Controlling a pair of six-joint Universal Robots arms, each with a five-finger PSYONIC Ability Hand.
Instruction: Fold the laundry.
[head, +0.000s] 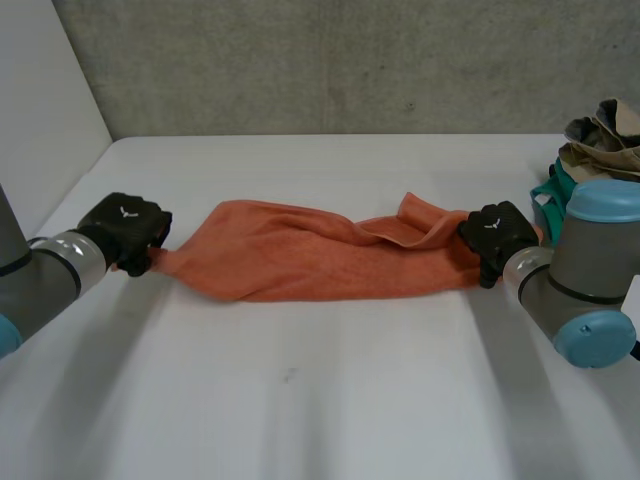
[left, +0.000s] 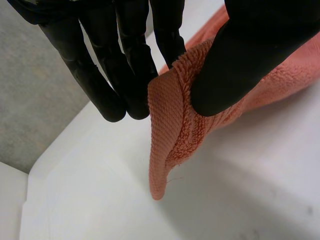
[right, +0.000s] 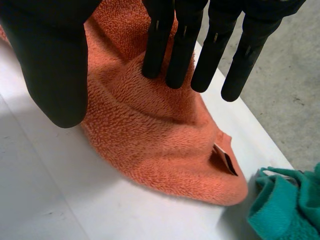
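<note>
Overhead, an orange towel (head: 300, 262) lies stretched in a long band across the middle of the white table (head: 320, 410), with one hand at each end. The left hand (head: 128, 228) is at the towel's left end and the right hand (head: 495, 232) at its bunched right end. A heap of teal cloth (head: 548, 195) and tan cloth (head: 605, 135) sits at the table's far right, behind the right arm.

Close up from the left wrist, the thumb (left: 240, 60) presses a corner of the towel against the fingers (left: 125, 75), a firm pinch. The corner's tip hangs down toward the table.

From the right wrist, the fingers (right: 200, 50) are straight, with their tips on a raised fold of the towel. The thumb (right: 50, 65) is spread wide at the towel's edge, so this hand is open with nothing clamped. Beyond the fingertips the towel's end lies flat, showing a small tag (right: 225, 160), with the teal cloth just beside it.
</note>
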